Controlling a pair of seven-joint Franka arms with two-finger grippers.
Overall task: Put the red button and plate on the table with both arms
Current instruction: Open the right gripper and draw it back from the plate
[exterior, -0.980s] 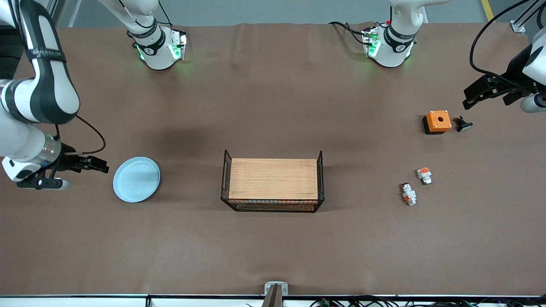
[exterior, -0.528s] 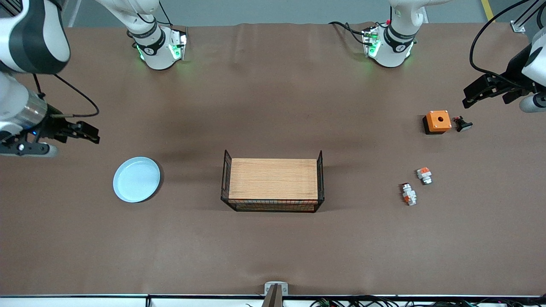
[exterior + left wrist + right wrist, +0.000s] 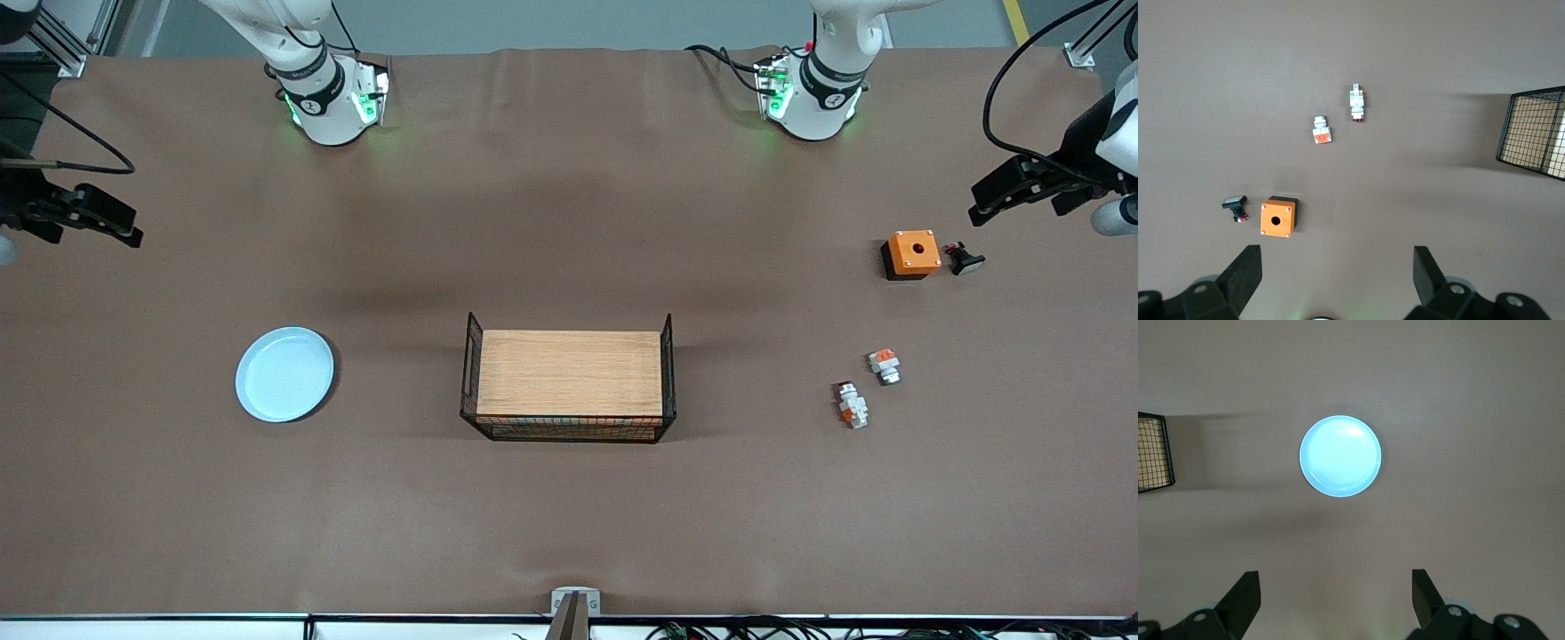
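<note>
The pale blue plate point(image 3: 284, 374) point(image 3: 1340, 456) lies flat on the brown table point(image 3: 569, 222) toward the right arm's end, with nothing on it. The red button point(image 3: 851, 404) point(image 3: 1356, 103), a small elongated white part with an orange-red patch, lies on the table toward the left arm's end. My right gripper point(image 3: 132, 227) point(image 3: 1336, 583) hangs open and empty over bare table at its end, apart from the plate. My left gripper point(image 3: 976, 204) point(image 3: 1337, 261) hangs open and empty over the table near the orange box.
A black wire rack with a wooden top point(image 3: 569, 385) stands mid-table. Near the red button lie a shorter orange-topped white part point(image 3: 884, 365), an orange box with a hole point(image 3: 911, 254) and a black push-button point(image 3: 965, 260).
My right gripper has drawn back from beside the plate, going up and toward the table's end. The plate stayed put. The left gripper has hardly moved.
</note>
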